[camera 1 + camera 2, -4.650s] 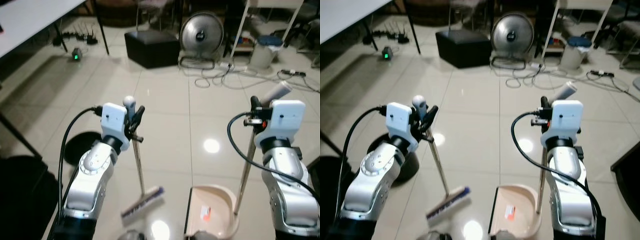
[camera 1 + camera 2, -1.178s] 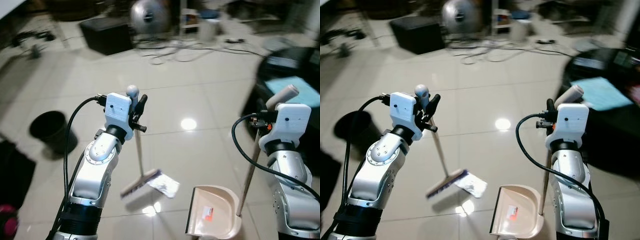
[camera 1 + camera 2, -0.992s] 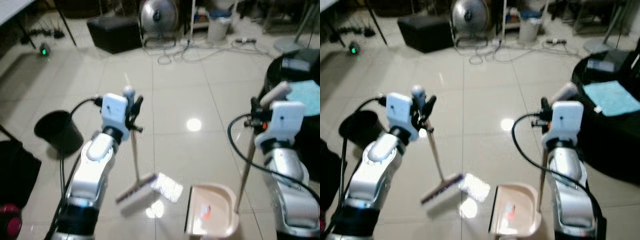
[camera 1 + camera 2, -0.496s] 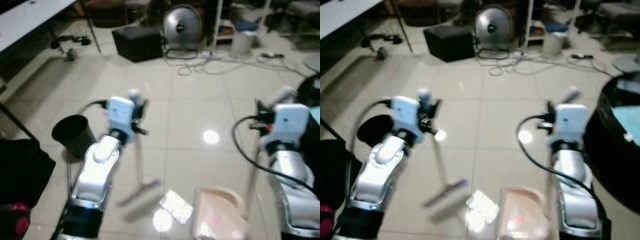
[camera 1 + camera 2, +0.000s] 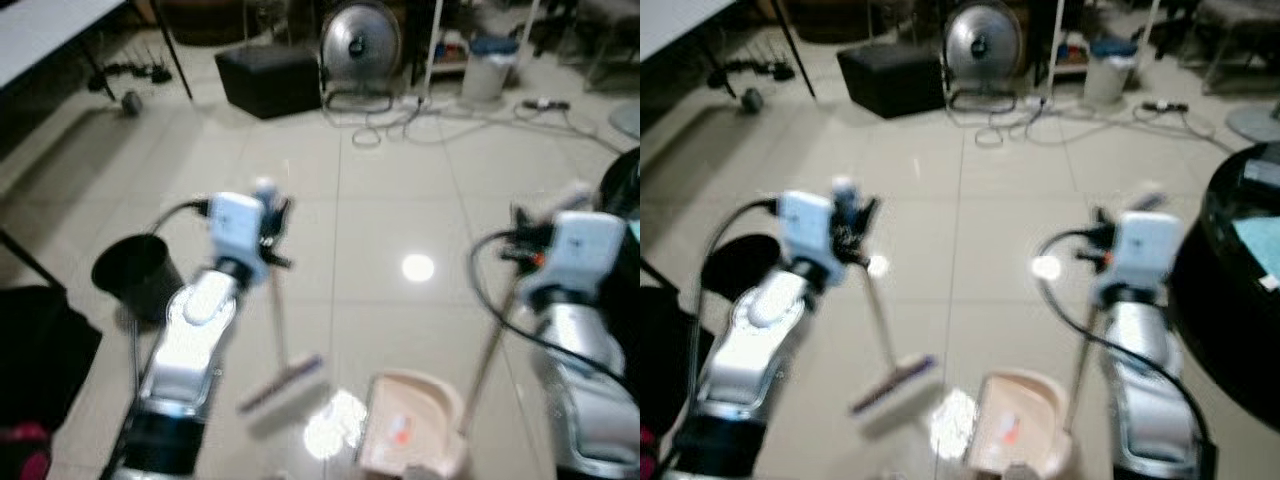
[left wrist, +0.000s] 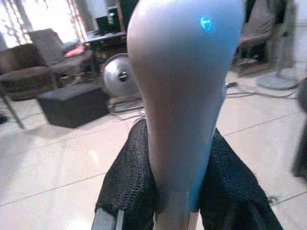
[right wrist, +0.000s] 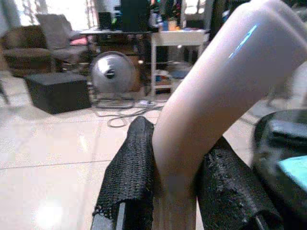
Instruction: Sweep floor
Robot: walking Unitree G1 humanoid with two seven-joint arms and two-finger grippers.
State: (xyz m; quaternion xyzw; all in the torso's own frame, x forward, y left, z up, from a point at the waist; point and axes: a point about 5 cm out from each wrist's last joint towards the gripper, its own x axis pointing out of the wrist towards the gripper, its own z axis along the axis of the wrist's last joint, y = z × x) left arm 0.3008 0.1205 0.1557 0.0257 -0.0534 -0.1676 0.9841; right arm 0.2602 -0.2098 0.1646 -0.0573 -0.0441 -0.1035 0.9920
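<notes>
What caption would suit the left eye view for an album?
Left gripper holds a broom, right gripper a dustpan.

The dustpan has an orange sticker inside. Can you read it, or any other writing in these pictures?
No text can be read anywhere.
Orange label inside the dustpan: too blurred to read.
Fan hub: a dark mark, too small to read.
Broom, bin: no writing shows.

Head pair down-forward — wrists close-up
</notes>
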